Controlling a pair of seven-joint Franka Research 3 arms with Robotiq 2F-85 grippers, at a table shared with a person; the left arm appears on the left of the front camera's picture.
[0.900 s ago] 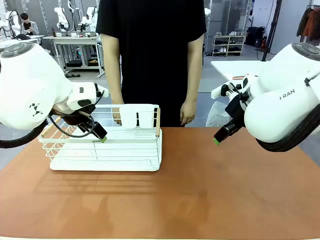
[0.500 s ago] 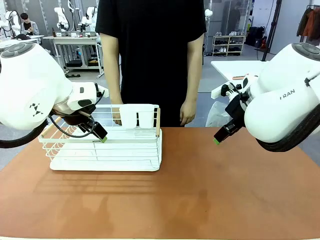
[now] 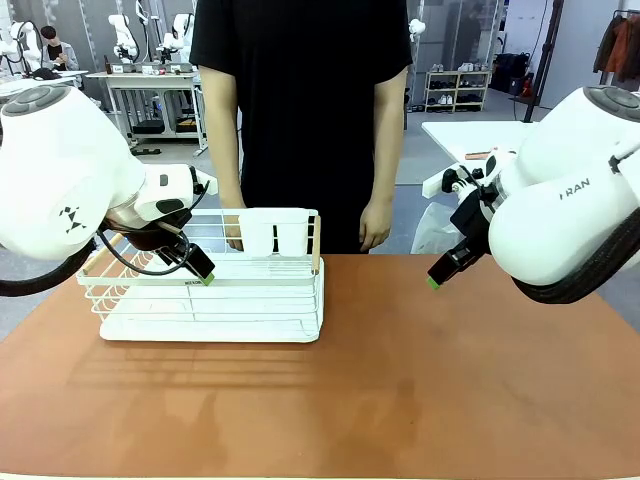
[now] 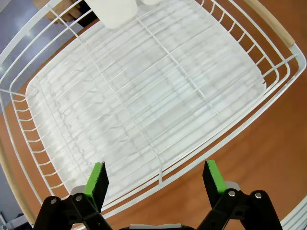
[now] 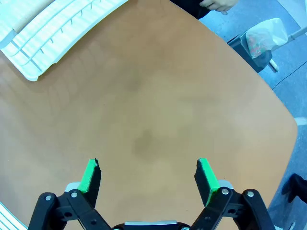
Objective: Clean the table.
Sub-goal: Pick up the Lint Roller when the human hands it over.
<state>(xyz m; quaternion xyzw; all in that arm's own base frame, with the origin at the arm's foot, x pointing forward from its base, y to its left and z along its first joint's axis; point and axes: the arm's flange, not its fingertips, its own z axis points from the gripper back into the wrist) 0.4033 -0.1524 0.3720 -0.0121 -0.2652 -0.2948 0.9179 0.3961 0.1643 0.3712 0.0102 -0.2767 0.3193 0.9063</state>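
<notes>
1. Left jaws: released. The 2 left pads (image 4: 97, 178) stand wide apart and grasp nothing. The white wire dish rack (image 4: 144, 96) lies directly ahead of these jaws, and in the left wrist view its near rim wire crosses the gap between the pads. Whether a pad touches the wire cannot be told. A white holder (image 4: 115, 9) sits at the end of the rack farthest from the jaws. A wooden handle (image 4: 271, 24) runs along the rim.

2. Right jaws: released. The 2 right pads (image 5: 205, 177) stand wide apart and grasp nothing. Bare tabletop (image 5: 144, 120) lies ahead of and below these jaws. The dish rack is well apart from them.

3. The reddish-brown tabletop lies below both jaws and carries the dish rack.

4. A person stands beyond both jaws at the far edge. One hand (image 3: 232, 232) hangs behind the holder. The other hand (image 3: 375, 225) hangs free.
</notes>
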